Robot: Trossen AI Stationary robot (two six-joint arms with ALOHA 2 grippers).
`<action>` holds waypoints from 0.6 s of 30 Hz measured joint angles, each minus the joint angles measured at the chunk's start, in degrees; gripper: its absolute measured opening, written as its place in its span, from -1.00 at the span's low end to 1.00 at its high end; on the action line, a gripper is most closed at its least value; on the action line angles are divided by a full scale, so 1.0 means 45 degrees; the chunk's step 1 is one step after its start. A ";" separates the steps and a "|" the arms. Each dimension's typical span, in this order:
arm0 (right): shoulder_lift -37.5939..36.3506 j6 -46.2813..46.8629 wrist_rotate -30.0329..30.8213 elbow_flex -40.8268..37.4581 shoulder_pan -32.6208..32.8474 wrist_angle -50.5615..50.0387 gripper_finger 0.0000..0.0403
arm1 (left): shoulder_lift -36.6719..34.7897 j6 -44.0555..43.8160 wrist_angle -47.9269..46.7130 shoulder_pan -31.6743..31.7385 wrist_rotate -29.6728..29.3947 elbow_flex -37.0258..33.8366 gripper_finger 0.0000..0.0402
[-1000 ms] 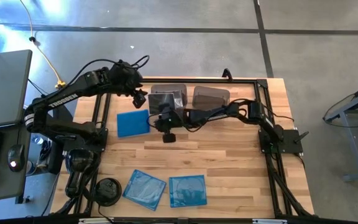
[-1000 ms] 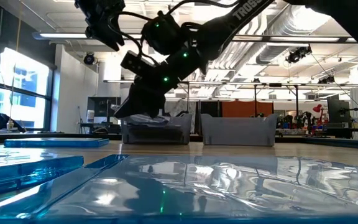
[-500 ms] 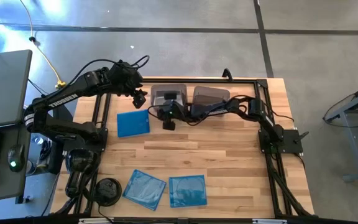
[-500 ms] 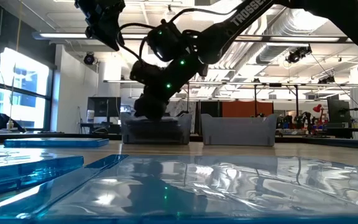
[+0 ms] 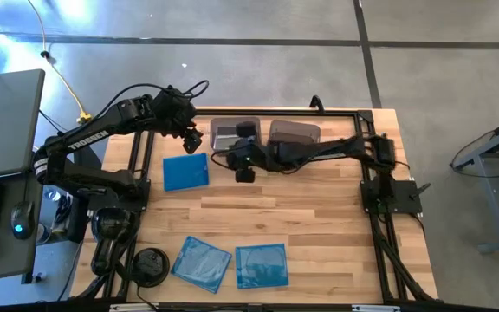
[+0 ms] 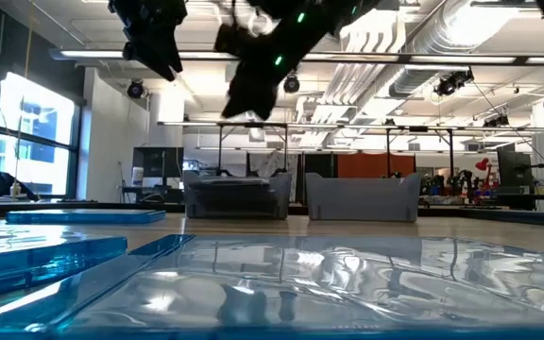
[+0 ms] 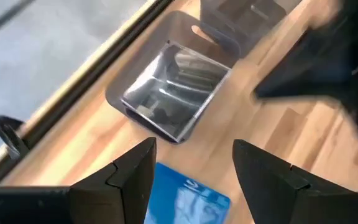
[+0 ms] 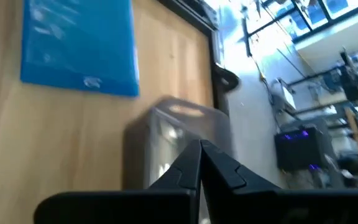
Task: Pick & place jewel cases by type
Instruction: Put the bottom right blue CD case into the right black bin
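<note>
Three translucent blue jewel cases lie flat on the wood table: one (image 5: 184, 171) near the far left, and two (image 5: 202, 263) (image 5: 261, 264) at the near edge. The left smoky bin (image 5: 234, 130) holds shiny grey flat cases (image 7: 173, 90). My left gripper (image 5: 196, 141) (image 7: 191, 165) hovers open, high between that bin and the far blue case (image 7: 188, 193). My right gripper (image 5: 235, 156) (image 8: 201, 149) is shut and holds nothing. It is raised high (image 6: 244, 104) over the near side of the left bin (image 8: 185, 124).
A second smoky bin (image 5: 294, 133) stands to the right of the first, along the far edge. A round black disc-shaped object (image 5: 150, 264) sits at the near left corner. A black frame rail runs around the table. Bare wood spans the middle and right.
My right gripper has risen from low at the left bin to well above it and has drawn back a little toward the table's right. The left arm has stayed almost still.
</note>
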 joint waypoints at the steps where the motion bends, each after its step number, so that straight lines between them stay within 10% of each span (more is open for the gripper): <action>1: -0.0341 0.0105 0.0246 -0.0002 0.0074 -0.0478 -0.98 | 0.0000 -0.0199 -0.0166 0.0000 0.0058 0.0000 0.04; 11: -0.3352 0.2426 0.0282 0.0000 0.1172 -0.5094 -0.99 | 0.0000 -0.1377 0.0184 -0.1522 0.1405 -0.2151 0.04; 18: -0.3752 0.4452 -0.0627 0.0000 0.2769 -0.8200 -1.00 | 0.0015 -0.3507 0.4564 -0.4649 0.2024 -0.5172 0.04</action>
